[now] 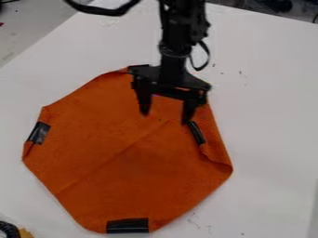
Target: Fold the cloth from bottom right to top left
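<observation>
An orange cloth (118,158) lies on the white table with its corners turned in, giving it a many-sided outline. Strips of black tape mark its left edge, its bottom edge, its right side and its top. The right edge is curled over into a small fold. My gripper (166,116) hangs over the upper right part of the cloth, its two fingers spread wide apart with nothing between them. One finger is just above the tape strip on the cloth's right side.
The white table (273,102) surrounds the cloth, its far edge running across the top right. A black and yellow object (14,230) is at the bottom left corner. A black cable loops at the top left.
</observation>
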{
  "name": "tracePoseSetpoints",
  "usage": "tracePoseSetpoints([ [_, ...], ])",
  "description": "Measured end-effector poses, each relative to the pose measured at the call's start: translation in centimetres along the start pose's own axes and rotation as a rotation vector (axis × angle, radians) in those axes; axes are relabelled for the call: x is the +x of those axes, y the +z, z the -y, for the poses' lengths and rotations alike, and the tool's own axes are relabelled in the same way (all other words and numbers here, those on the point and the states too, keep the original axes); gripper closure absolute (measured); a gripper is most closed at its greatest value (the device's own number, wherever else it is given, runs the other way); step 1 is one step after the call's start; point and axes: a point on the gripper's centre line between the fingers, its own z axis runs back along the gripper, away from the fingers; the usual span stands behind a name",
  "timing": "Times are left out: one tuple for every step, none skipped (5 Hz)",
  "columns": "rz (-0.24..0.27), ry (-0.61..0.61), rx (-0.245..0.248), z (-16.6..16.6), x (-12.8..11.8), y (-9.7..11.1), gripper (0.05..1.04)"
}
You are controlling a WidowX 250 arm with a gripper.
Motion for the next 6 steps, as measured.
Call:
tracePoseSetpoints([
  [0.028, 0.039, 0.004, 2.1, 0.7, -1.4, 0.083],
  [0.04, 0.074, 0.01, 3.1, 1.6, -2.6, 0.083],
  [0.032, 0.091, 0.028, 3.3, 2.2, -3.0, 0.083],
  [-0.002, 0.073, 0.038, 3.8, 2.2, -3.5, 0.133],
  [-0.001, 0.054, 0.042, 3.9, 2.5, -3.2, 0.333],
  [-0.003, 0.053, 0.042, 3.9, 2.5, -3.2, 0.643],
])
